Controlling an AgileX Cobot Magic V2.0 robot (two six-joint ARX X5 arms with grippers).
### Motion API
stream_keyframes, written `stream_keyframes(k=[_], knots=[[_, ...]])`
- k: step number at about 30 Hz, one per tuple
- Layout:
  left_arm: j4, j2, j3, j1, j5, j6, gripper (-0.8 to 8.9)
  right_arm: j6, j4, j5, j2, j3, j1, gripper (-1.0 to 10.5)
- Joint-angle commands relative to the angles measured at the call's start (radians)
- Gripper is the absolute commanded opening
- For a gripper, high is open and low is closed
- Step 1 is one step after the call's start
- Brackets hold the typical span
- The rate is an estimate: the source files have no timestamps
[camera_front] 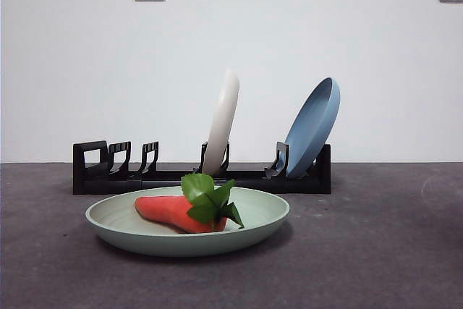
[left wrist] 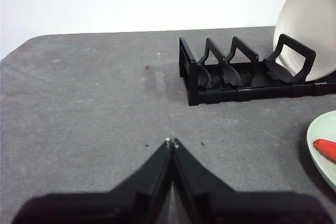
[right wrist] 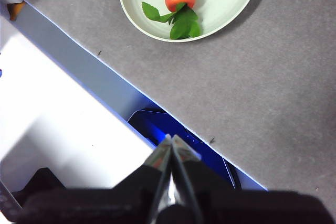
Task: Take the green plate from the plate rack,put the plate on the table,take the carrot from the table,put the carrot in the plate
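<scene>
The carrot [camera_front: 177, 213] lies inside the green plate [camera_front: 123, 226] on the table [camera_front: 391, 251], in front of the plate rack [camera_front: 90, 168], long axis running left-right, leaves right. Both grippers are well clear of it: left gripper [left wrist: 171, 142] and right gripper [right wrist: 170, 139] each have jaws pressed together, holding nothing.

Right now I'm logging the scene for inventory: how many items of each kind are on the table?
Plates: 3, namely the green plate, the cream-white plate and the blue plate
Plate rack: 1
Carrot: 1
Total: 5
</scene>
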Motion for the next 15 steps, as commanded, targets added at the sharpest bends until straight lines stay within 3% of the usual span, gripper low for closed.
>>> stream_keyframes(k=[1, 12, 15], knots=[[0.004, -0.003, -0.014, 0.003, 0.006, -0.006, -0.03, 0.005, 0.007, 0.001, -0.002, -0.002, 0.002, 0.0], [0.004, -0.003, -0.014, 0.003, 0.006, -0.006, -0.03, 0.003, 0.007, 0.001, -0.005, -0.002, 0.001, 0.0], [0.003, -0.003, -0.014, 0.003, 0.006, -0.006, -0.03, -0.081, 0.042, 0.088, -0.042, -0.003, -0.043, 0.0]])
